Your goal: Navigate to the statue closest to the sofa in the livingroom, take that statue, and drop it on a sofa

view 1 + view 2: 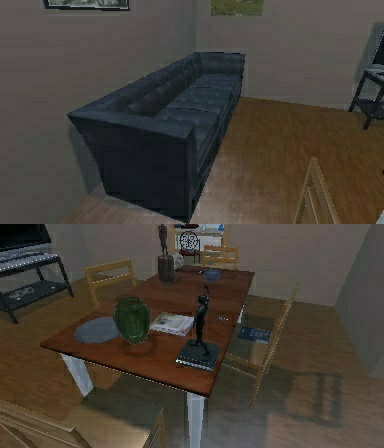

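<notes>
Centre-left of the forward view: dark blue sofa (170, 115) runs along the wall on a wood floor, with a framed picture (85, 4) at top left above it. A dark stand (370, 95) is at the right edge.

Arm side view: wooden surface (170, 296) on white legs, mid-frame. The slim dark statue (201, 324) stands upright on a square base near the surface's lower-right corner. It is just right of a flat white book (172, 323). A green rounded vase (132, 318) is left of that, and a grey plate (97, 329) is further left. The second statue (164, 254) stands upright at the far end, top centre (can't tell which one is nearer the sofa). One wooden chair (265, 344) is right of the surface, another chair (108, 276) at upper left. Jaws: state can't be told.
</notes>
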{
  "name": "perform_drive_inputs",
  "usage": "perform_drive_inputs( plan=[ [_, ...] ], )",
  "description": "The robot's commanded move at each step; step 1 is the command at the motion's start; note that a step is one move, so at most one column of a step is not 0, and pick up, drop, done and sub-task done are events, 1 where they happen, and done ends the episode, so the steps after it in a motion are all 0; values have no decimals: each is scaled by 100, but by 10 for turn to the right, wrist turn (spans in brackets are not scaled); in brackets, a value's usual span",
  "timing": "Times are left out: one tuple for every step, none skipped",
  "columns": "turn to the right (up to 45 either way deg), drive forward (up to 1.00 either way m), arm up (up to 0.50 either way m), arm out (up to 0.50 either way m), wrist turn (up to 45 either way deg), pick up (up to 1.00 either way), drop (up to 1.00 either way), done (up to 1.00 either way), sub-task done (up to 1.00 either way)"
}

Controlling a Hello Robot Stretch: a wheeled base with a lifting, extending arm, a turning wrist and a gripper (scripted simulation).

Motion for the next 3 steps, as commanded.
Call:
perform_drive_inputs(
  plan=[
    [0, 0, 36, 0, 0, 0, 0, 0, 0],
    [0, 0, 0, 42, 0, 0, 0, 0, 0],
    [0, 0, 0, 0, 450, 0, 0, 0, 0]
  ],
)
